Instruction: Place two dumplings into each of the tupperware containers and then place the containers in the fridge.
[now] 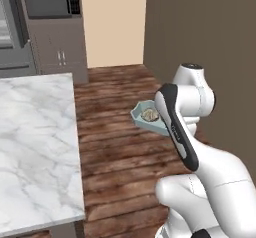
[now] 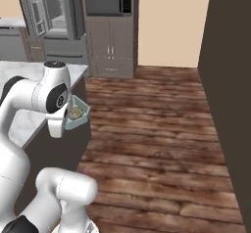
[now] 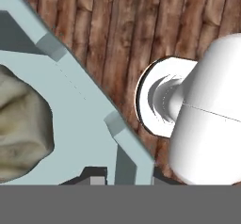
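**Me:** One pale teal tupperware container (image 1: 149,118) is up in the air with me, carried over the wooden floor (image 1: 115,147), and at least one dumpling (image 1: 149,114) is riding inside it. My pincer (image 3: 96,180) is clamped nearly together on the container's rim, at the near edge in the hand view.

**Partner:** How does it feel to carry?

**Me:** I'd judge it light and fairly stiff, thin opaque plastic with smooth walls, so likely slippery at the lip. A rim pinch leaves the tray hanging out sideways from my fingers, and that invites tilt. The dumpling looks soft and loose; nothing pins it down, so it could slide or roll out if I tip.

**Partner:** Better place to hold?

**Me:** Mid-rim on a straight side, close to where I seem to be now, not at the angled corners.

**Partner:** What about room?

**Me:** Plenty of open floor ahead. The marble counter (image 1: 35,147) is on my left, its edge near my elbow in the right base view, so I'd keep the tray off that corner. A dark wall (image 2: 230,80) runs along the right, well apart.

**Partner:** And the fridge?

**Me:** Far left ahead, the fridge (image 2: 51,11) stands with a door open and pale shelves showing, beside the cabinet with the microwave (image 2: 108,1). The counter corner lies between it and me.
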You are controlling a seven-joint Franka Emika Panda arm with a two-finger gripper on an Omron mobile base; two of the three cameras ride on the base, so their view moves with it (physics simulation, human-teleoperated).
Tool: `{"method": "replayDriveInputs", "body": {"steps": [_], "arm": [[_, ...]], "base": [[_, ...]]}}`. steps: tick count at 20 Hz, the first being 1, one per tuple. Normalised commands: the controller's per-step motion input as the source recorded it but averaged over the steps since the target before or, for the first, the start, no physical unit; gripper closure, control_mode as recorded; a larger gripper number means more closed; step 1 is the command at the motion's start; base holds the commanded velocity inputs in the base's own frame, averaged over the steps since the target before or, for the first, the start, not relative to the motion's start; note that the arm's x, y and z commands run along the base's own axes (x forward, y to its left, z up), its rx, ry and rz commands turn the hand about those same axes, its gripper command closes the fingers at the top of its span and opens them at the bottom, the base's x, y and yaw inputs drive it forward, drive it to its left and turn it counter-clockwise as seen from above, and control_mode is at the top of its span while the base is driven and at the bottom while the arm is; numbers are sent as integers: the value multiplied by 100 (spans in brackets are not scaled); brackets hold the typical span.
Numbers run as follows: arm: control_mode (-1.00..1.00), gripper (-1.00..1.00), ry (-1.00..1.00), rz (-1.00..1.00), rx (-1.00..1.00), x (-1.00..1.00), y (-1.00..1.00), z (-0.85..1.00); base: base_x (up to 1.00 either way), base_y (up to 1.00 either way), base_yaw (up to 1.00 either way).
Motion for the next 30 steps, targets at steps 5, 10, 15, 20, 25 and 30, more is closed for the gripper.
{"method": "replayDriveInputs", "body": {"steps": [5,10,15,20,25,30], "arm": [[100,100,0,0,0,0,0,0],[100,100,0,0,0,0,0,0],[100,100,0,0,0,0,0,0],[100,100,0,0,0,0,0,0],[100,100,0,0,0,0,0,0],[100,100,0,0,0,0,0,0]], "base": [[100,-20,15],[100,-44,16],[100,-57,15],[100,-77,19],[100,-73,26],[100,-54,41]]}}
